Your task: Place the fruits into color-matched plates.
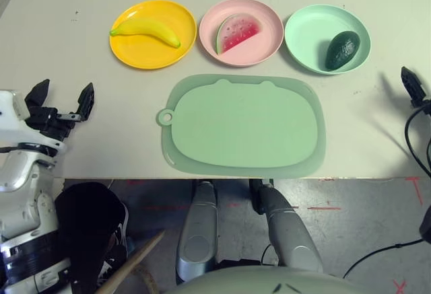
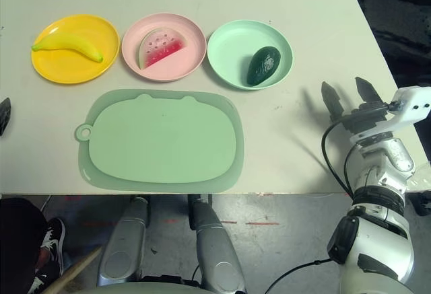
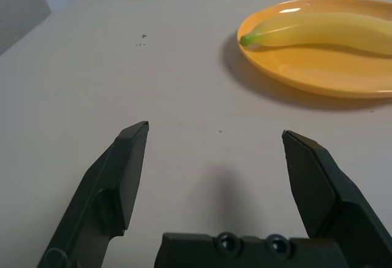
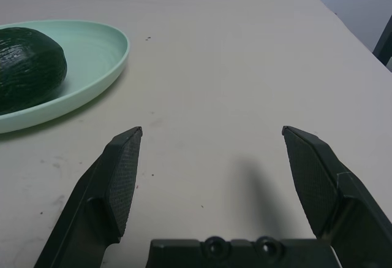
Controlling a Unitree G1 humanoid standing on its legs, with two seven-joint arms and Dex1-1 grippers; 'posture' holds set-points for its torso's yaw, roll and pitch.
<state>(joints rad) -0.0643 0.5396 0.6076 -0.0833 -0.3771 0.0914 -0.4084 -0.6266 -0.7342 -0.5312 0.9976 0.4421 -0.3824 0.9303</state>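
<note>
Fruits all sorted by colour, by the look of it: yellow curved toy banana [image 1: 148,29] lying in the round yellow-orange plastic plate [image 1: 128,48], red watermelon wedge with green rind [image 1: 236,33] in the pale pink plate [image 1: 264,45], dark green pebbly avocado [image 1: 342,49] in the mint green plate [image 1: 306,35]. Pale green rounded-rectangle cutting mat [image 1: 244,123] bare on the white tabletop [image 1: 94,142]. Left gripper [image 1: 60,100] and right gripper [image 2: 349,97] parked well apart at the sides, jaws apart and empty, probably because nothing is left to carry.
</note>
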